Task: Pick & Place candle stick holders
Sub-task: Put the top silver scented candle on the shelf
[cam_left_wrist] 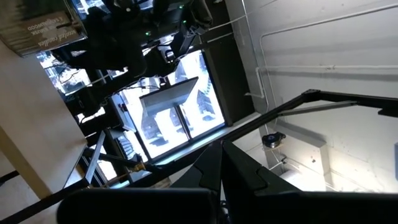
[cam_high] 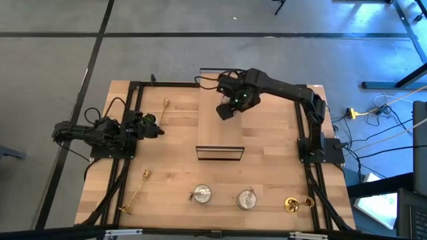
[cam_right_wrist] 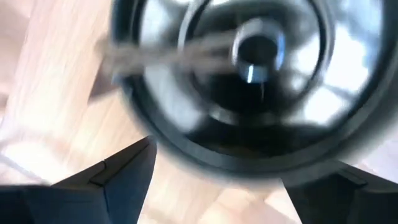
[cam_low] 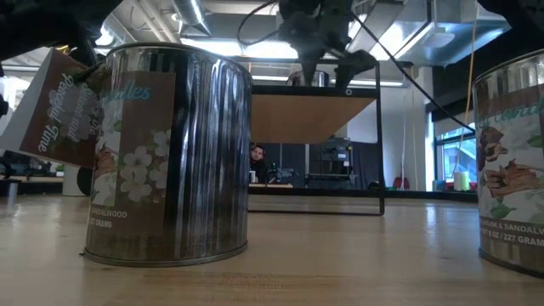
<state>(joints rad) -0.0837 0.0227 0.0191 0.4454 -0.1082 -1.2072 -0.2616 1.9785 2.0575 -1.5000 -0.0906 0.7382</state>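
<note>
Right wrist view: a round shiny silver holder (cam_right_wrist: 249,74) fills the frame, seen from above and blurred, with light wood beneath. The two dark fingers (cam_right_wrist: 106,180) of the right gripper (cam_high: 228,107) stand wide apart on either side of it; whether they touch its rim cannot be told. Jaws read as released.

High view: right gripper sits over the far part of the raised wooden board (cam_high: 213,120) in the table's middle, arm reaching in from the right post. The holder under it is hidden by the wrist.

Other holders along the near edge of the table (cam_high: 280,173): two squat silver tins (cam_high: 201,195) (cam_high: 247,199) side by side but apart, a gold holder lying on its side (cam_high: 297,204) near the right corner, a slim gold candlestick lying down (cam_high: 135,192) near the left corner. Another gold candlestick (cam_high: 164,107) lies at far left, close to the frame rail.

Left gripper (cam_high: 151,127) is parked at the left edge, pointing inward. Fingers meet at the tips in the left wrist view; clenched, nothing between them.

Low view: the two tins loom close, labels legible in part ("sandalwood").
</note>
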